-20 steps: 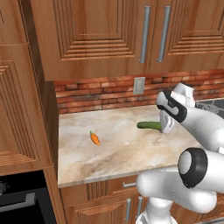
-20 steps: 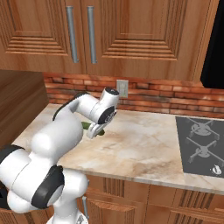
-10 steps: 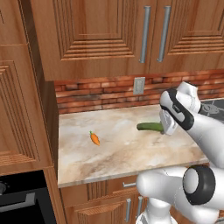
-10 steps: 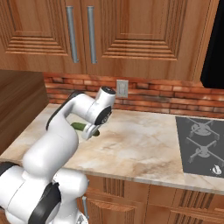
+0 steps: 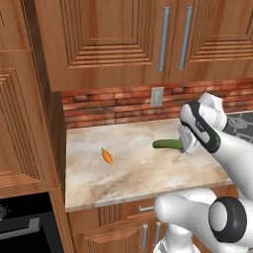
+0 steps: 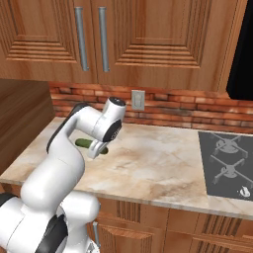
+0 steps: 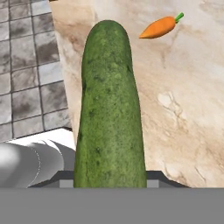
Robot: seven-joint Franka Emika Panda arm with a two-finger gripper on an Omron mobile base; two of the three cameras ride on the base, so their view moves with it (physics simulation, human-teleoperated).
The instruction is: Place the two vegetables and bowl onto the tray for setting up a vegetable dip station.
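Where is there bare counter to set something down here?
Free: the marble counter between the gripper and the stovetop, and the front strip near the carrot. Crowded: around the cucumber, where the gripper sits.

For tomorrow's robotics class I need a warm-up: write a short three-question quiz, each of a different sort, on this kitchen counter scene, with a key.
1. True or false: the gripper is shut on the cucumber, holding it above the counter.
2. Multiple choice: where is the carrot? A) in the gripper B) lying on the counter, apart from the cucumber C) on the stovetop
3. Fill in: the wall behind the counter is faced with ____.

Key
1. True: the hand view shows the cucumber running up from between the fingers.
2. B
3. Brick
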